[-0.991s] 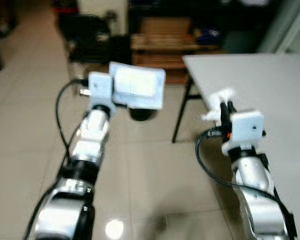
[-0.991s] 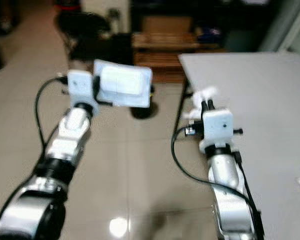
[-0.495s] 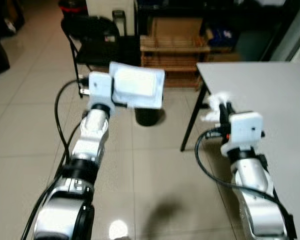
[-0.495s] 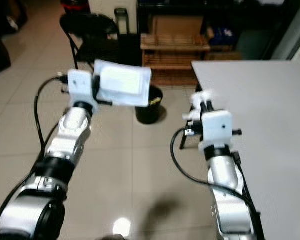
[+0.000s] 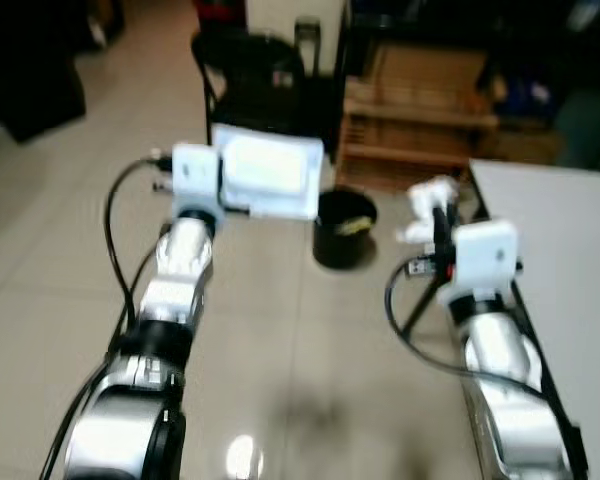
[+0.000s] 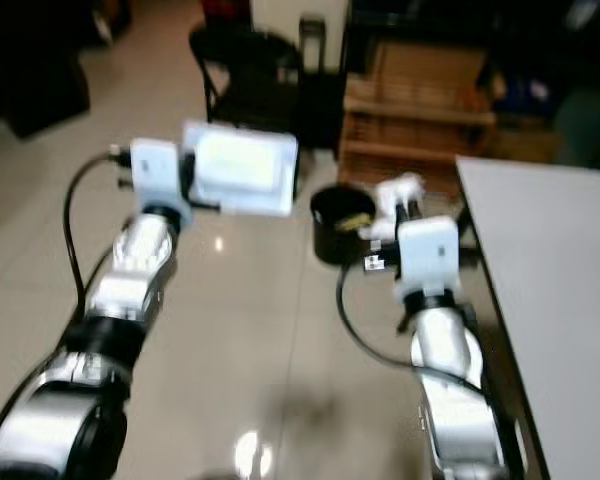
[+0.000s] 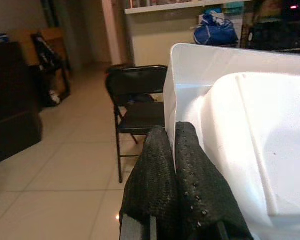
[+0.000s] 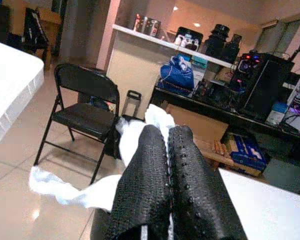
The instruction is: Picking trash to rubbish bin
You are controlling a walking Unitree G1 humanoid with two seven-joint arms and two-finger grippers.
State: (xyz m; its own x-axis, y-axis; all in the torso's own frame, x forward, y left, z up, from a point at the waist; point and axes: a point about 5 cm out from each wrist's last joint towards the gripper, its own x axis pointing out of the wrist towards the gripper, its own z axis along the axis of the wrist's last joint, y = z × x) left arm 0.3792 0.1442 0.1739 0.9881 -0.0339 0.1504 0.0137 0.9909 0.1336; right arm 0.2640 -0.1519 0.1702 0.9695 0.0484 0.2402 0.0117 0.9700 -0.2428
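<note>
Here the left gripper [image 7: 175, 165] pinches the rim of a white foam tray [image 5: 270, 178], a rounded rectangle held roughly flat, long axis crosswise, above the glossy tiled floor [image 5: 60, 260]. The right gripper [image 8: 167, 165] presses its knobbly black fingers [image 8: 145, 170] on a crumpled white tissue [image 5: 427, 205], held just beside the round black rubbish bin [image 5: 344, 228], near the grey table's [image 5: 570, 230] corner.

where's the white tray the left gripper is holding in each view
Left eye view: the white tray sits upper centre-left, at the tip of the left gripper.
Right eye view: upper left of centre.
Left wrist view: large, close, beside the black fingers.
Right wrist view: its white edge at the picture's side.
Shared landmark: the black folding chair.
</note>
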